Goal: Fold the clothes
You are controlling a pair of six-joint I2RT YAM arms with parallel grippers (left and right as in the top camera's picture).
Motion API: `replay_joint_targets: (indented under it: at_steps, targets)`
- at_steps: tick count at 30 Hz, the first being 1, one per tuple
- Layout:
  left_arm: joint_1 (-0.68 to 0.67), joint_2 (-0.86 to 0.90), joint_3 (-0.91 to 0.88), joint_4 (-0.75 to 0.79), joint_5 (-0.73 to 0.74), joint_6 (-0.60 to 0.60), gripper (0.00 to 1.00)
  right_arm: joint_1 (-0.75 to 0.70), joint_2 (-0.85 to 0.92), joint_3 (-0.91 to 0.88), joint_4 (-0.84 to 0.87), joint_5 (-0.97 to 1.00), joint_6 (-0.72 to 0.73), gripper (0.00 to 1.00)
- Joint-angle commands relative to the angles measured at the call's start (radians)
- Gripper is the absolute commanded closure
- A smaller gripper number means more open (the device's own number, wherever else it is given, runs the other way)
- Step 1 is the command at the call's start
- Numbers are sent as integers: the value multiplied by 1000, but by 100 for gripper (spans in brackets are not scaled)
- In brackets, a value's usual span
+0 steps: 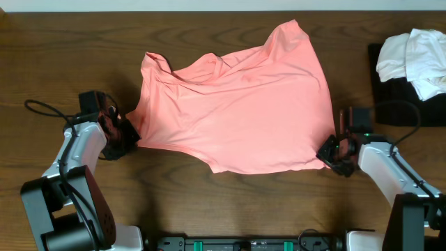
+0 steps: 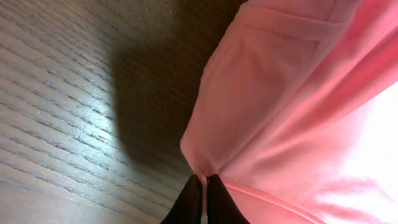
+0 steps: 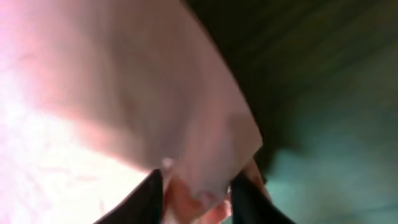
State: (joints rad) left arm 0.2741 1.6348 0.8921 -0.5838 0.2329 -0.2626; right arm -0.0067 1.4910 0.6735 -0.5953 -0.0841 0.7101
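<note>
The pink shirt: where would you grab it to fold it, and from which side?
By its outer corners, coming in low from each side. The pink shirt lies spread flat, so only its edges give a pinchable lip; the left gripper pinches the left edge, the right gripper straddles the right corner.
</note>
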Motion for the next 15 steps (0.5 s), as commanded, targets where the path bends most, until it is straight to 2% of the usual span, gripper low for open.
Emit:
replay_joint_targets:
  at_steps: [1,4,7,15]
  targets:
    - [6,5,0,-5,-10,-5,94,44,28,-22,13,-16,37,77]
    - [6,5,0,-3,-11,-5,94,56,28,-22,18,6,37,90]
    - [6,5,0,2,-21,-5,94,52,28,-22,22,32,36,99]
    - [6,-37,2,-19,-46,-8,94,-16,-9,27,-16,43,2,99]
